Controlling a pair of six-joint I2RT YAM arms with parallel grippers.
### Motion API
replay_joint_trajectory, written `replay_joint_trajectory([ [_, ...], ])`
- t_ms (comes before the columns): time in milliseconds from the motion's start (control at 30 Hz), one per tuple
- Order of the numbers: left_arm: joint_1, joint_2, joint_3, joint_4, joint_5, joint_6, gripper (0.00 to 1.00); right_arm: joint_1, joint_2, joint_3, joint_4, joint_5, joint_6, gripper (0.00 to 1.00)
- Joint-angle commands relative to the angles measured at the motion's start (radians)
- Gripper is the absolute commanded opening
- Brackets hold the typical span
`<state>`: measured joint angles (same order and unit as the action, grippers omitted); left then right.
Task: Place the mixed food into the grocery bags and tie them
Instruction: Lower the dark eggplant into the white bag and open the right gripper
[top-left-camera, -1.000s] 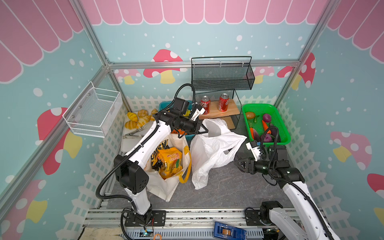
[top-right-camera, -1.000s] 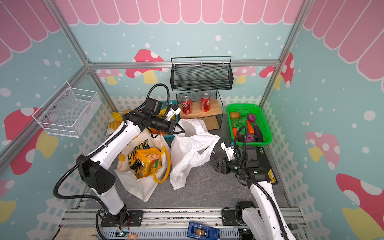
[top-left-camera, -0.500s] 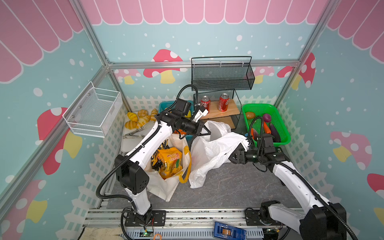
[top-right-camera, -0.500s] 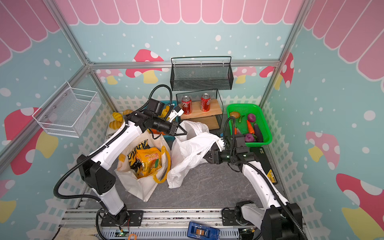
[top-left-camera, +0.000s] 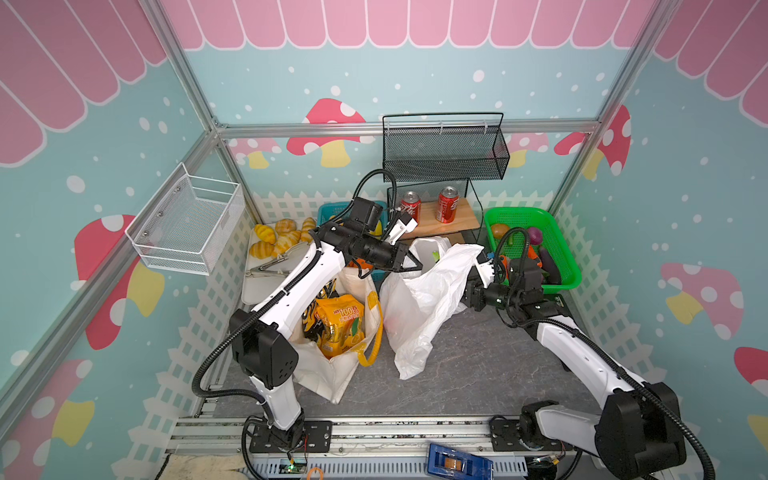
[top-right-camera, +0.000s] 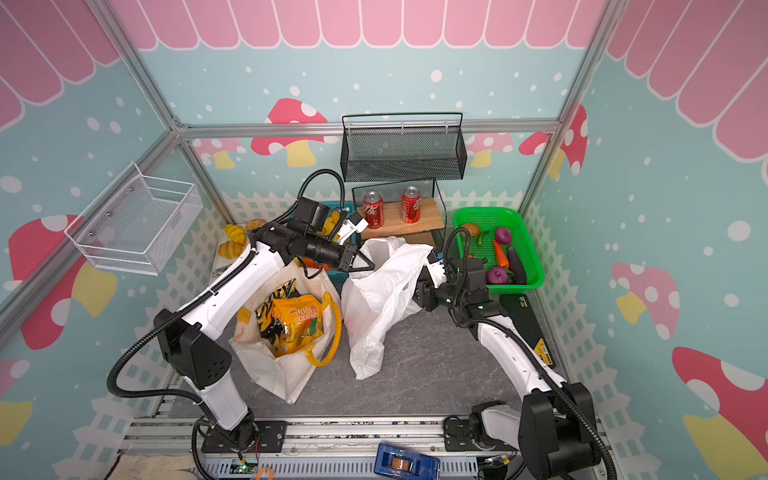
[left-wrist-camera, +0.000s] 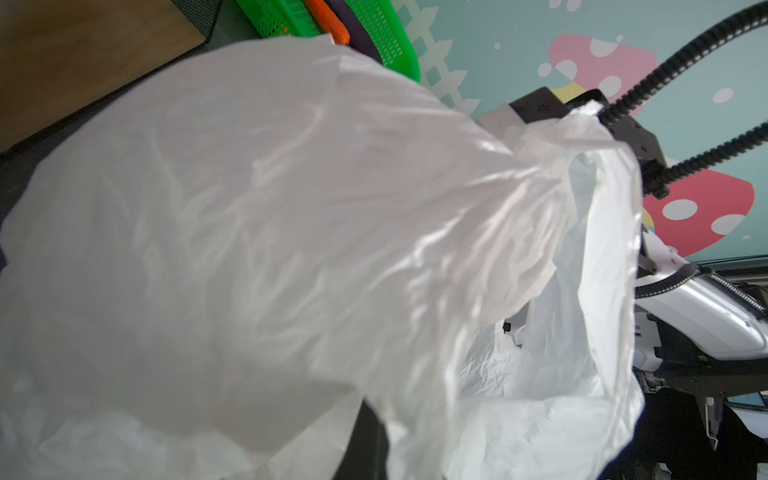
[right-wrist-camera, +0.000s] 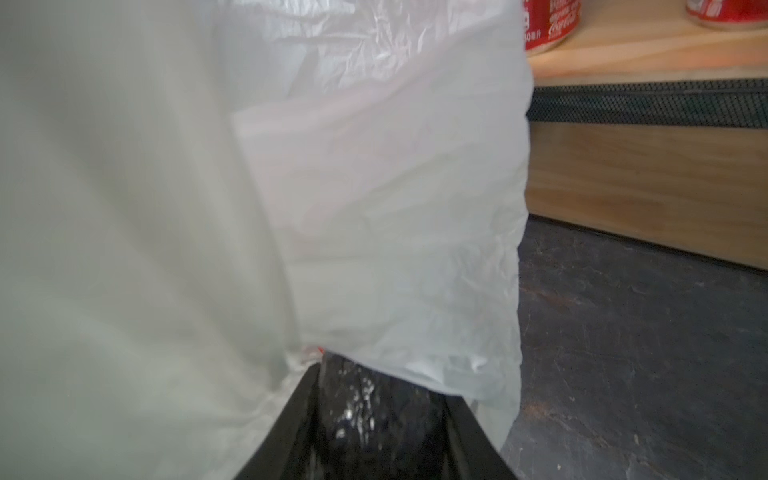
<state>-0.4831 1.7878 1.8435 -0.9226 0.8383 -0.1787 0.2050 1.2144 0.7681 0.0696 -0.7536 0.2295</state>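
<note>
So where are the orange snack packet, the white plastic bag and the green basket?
orange snack packet (top-left-camera: 338, 326), in a top view, on its printed front.
white plastic bag (top-left-camera: 419, 303), in a top view, on its crinkled side.
green basket (top-left-camera: 515, 216), in a top view, on its far wall.

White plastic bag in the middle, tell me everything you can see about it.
The thin white plastic carrier bag is crinkly, translucent and slack, its bottom resting on the grey tabletop beside the cream canvas tote. Its mouth gapes upward; the left pincer is shut on its rim on the tote's side. Opposite, the film drapes over the right pincer, hiding how its jaws stand. Contents cannot be made out.
</note>
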Motion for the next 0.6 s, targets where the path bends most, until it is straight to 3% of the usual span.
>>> replay_joint_trajectory([
  [0,0.000,-0.011,-0.008,0.007,0.006,0.025,0.00,0.005,0.005,-0.050,0.173,-0.037,0.000,0.22],
  [200,0.005,-0.015,-0.003,0.007,-0.003,0.025,0.00,0.004,-0.107,-0.149,0.145,-0.007,-0.040,0.22],
  [400,0.025,-0.019,0.000,0.007,0.010,0.019,0.00,-0.029,-0.241,-0.277,0.144,0.009,0.072,0.21],
  [567,0.026,-0.019,0.000,0.007,0.013,0.019,0.00,-0.108,-0.230,-0.277,0.176,-0.088,0.163,0.21],
])
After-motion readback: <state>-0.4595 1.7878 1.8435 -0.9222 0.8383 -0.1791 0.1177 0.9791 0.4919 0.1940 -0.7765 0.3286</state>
